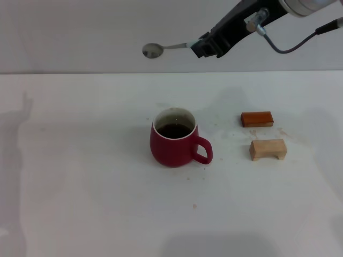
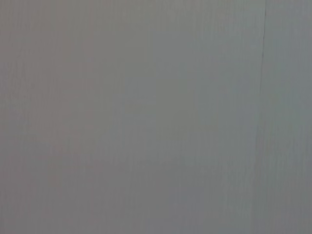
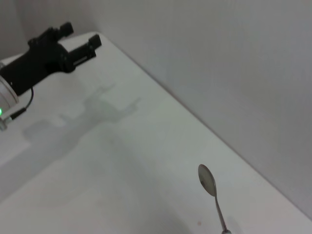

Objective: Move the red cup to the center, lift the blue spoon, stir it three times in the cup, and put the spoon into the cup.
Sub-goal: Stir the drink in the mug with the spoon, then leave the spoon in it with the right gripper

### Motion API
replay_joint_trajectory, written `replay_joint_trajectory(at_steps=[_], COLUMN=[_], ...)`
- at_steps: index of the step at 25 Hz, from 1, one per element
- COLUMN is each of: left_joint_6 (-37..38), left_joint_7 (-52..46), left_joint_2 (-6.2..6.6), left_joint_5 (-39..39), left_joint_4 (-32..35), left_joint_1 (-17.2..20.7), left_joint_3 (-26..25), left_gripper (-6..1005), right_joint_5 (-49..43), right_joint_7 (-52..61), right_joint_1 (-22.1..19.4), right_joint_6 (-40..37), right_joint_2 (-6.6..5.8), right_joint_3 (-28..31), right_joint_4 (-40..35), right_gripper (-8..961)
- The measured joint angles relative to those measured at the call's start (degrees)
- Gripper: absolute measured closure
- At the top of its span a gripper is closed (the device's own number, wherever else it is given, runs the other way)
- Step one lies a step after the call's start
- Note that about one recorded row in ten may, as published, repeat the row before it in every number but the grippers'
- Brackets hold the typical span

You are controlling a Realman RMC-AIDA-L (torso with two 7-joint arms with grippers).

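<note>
Right gripper (image 1: 201, 47) is up at one o'clock, fingers pinching the blue spoon (image 1: 161, 49) level, above the red cup (image 1: 172, 144) mid-worktop (image 1: 80, 187). Risk: a careless dip knocks the rim and spills.

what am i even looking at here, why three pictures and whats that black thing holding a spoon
It is a two-armed robot seen by three cameras. The head camera looks down on a white table with a red cup of dark liquid, an orange-brown block and a tan wooden block. The black thing is the right claw, raised above the table and holding the blue spoon by its handle. The right wrist camera shows that spoon's bowl, with the left claw idle farther off. The left wrist camera sees only plain grey.
</note>
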Motion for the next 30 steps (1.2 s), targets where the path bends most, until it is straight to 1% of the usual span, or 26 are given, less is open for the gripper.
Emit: replay_joint_trajectory(at_steps=[2, 3, 4, 7, 8, 9, 10, 11, 13, 15, 18, 19, 23, 24, 25, 30], left_joint_6=[0.0, 0.0, 0.0, -0.1, -0.2, -0.2, -0.2, -0.3, -0.3, -0.3, -0.3, -0.3, -0.3, -0.3, -0.3, -0.2], left_joint_7=[0.0, 0.0, 0.0, 0.0, 0.0, 0.0, 0.0, 0.0, 0.0, 0.0, 0.0, 0.0, 0.0, 0.0, 0.0, 0.0], left_joint_2=[-0.05, -0.08, -0.16, -0.21, -0.29, -0.31, -0.32, -0.34, -0.40, -0.43, -0.43, -0.43, -0.42, -0.42, -0.42, -0.39], left_joint_5=[0.0, 0.0, -0.1, -0.1, -0.1, -0.1, -0.1, -0.1, -0.1, -0.1, -0.2, -0.2, -0.2, -0.2, -0.2, -0.2], left_joint_4=[0.0, 0.0, -0.1, -0.1, -0.1, -0.1, -0.1, -0.1, -0.1, -0.1, -0.1, -0.1, -0.1, -0.1, -0.1, -0.1], left_joint_1=[0.0, 0.0, -0.1, -0.2, -0.4, -0.4, -0.5, -0.5, -0.6, -0.6, -0.6, -0.6, -0.5, -0.5, -0.5, -0.4], left_joint_3=[0.0, 0.0, 0.0, 0.0, 0.0, 0.0, 0.0, 0.0, 0.0, 0.0, 0.0, 0.0, 0.0, 0.0, 0.0, 0.0], left_gripper=[138, 138, 138, 138, 138, 138, 138, 138, 138, 138, 138, 138, 138, 138, 138, 138], right_joint_5=[0.6, 1.0, 1.0, 1.5, 1.6, 1.6, 1.6, 1.6, 1.6, 1.6, 1.6, 1.6, 1.6, 1.6, 1.4, 0.7], right_joint_7=[-0.9, -1.8, -1.8, -3.2, -4.1, -4.1, -5.1, -5.1, -6.3, -6.8, -8.4, -8.4, -10.6, -10.6, -11.6, -12.7], right_joint_1=[0.9, 2.2, 2.2, 4.6, 6.2, 6.2, 7.8, 7.8, 9.8, 10.3, 12.7, 12.7, 14.8, 14.8, 15.6, 16.9], right_joint_6=[0.9, 1.8, 1.8, 3.1, 3.7, 3.7, 4.1, 4.1, 4.3, 4.4, 4.5, 4.5, 4.2, 4.2, 4.0, 2.9], right_joint_2=[-0.79, -1.66, -1.66, -2.71, -3.28, -3.28, -3.77, -3.77, -4.28, -4.43, -4.90, -4.90, -5.10, -5.10, -5.06, -5.21], right_joint_3=[0.6, 1.1, 1.1, 2.0, 2.5, 2.5, 2.7, 2.7, 2.7, 2.7, 3.0, 3.0, 3.7, 3.7, 3.9, 4.0], right_joint_4=[-1.9, -4.2, -4.2, -7.9, -10.3, -10.3, -12.8, -12.8, -16.1, -17.1, -21.5, -21.5, -26.4, -26.4, -28.2, -31.8], right_gripper=[761, 761, 760, 760, 759, 759, 759, 759, 758, 758, 757, 757, 756, 756, 755, 754])
